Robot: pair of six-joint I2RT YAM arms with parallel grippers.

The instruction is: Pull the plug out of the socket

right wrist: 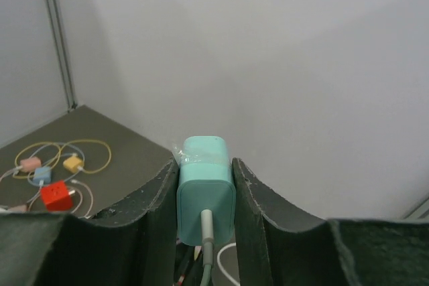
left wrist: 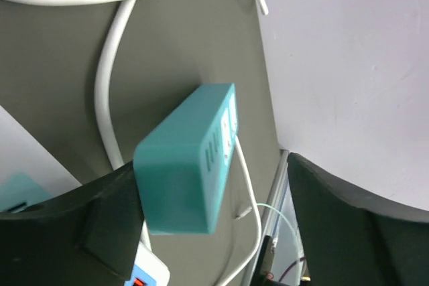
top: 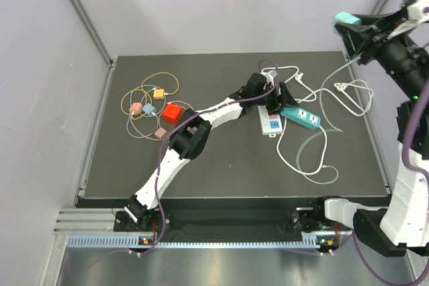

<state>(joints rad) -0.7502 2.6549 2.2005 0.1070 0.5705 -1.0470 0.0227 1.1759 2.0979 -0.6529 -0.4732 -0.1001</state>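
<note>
The teal plug [top: 348, 18] is off the socket and raised high at the back right, with its pale cable hanging down. My right gripper [top: 353, 29] is shut on it; in the right wrist view the plug [right wrist: 205, 185] is squeezed between both fingers [right wrist: 153, 205]. The teal socket strip [top: 301, 116] lies on the dark mat right of centre. My left gripper [top: 278, 96] is open around its near end. In the left wrist view the strip [left wrist: 191, 165] lies against the left finger [left wrist: 94, 222], and the right finger stands well apart.
A white power strip [top: 270, 123] lies beside the teal one, under the left arm. White cables [top: 312, 159] loop over the right half of the mat. A red cube [top: 173, 113] and small coloured plugs with thin cables [top: 144, 108] lie at the left.
</note>
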